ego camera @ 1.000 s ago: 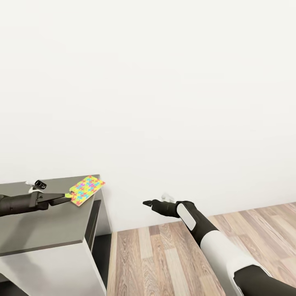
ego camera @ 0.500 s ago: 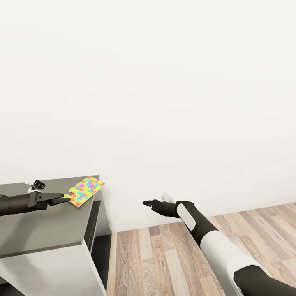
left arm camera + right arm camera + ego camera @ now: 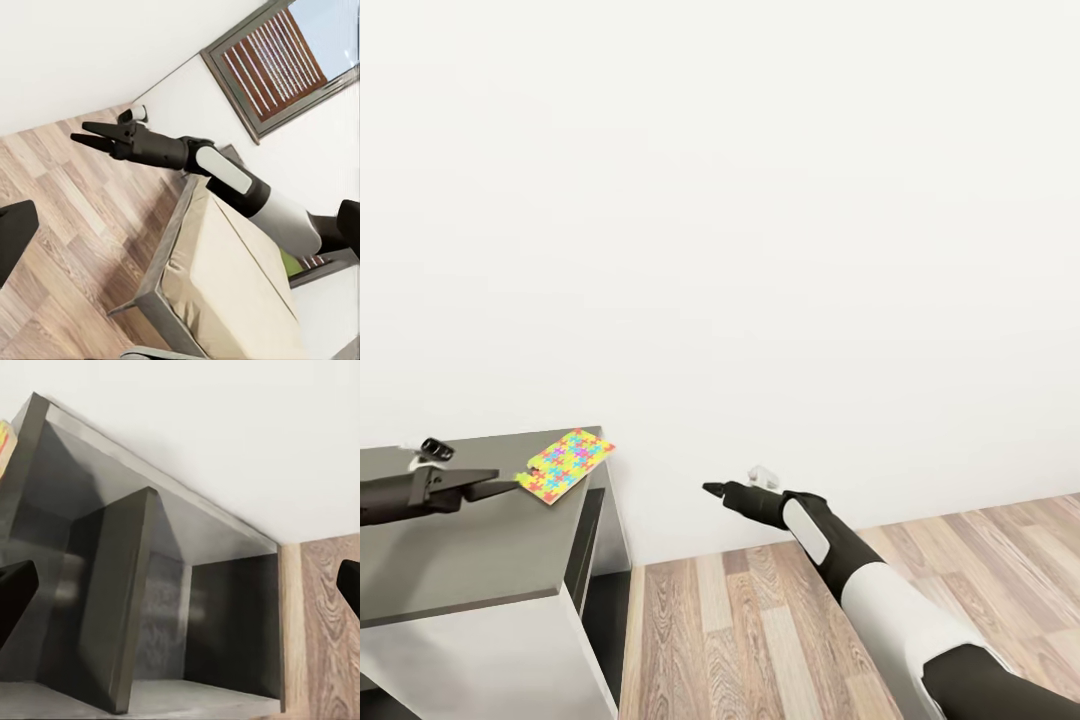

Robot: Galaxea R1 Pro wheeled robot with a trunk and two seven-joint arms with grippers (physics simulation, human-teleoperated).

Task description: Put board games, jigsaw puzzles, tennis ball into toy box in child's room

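A bare white wall (image 3: 760, 200) takes up most of the head view, with wood floor (image 3: 760, 630) below it. At the lower left stands the dark grey counter (image 3: 460, 550), with open shelf compartments under its top that the right wrist view looks into. In the left wrist view a bed (image 3: 225, 277) with a tan mattress sits on the floor beneath a window with slatted blinds.

The right arm reaches out over the floor, well apart from the counter; its claw (image 3: 712, 489) is open and carries nothing. The left claw (image 3: 500, 487) lies low over the counter top, its tips apart, just beside the near corner of the jigsaw puzzle (image 3: 565, 465). Whether the tips touch that corner cannot be told from here; they appear just short of it.

The puzzle, a flat multicoloured sheet, lies at the counter's far right corner, close to the right edge. The toy box is out of frame.

By my reading, the step in hand is picking up this puzzle. A thin sheet lying flat gives little to grip, so the next move likely calls for working one tip of the open left claw under the puzzle's edge, perhaps where it nears the counter's edge, then pinching and lifting.
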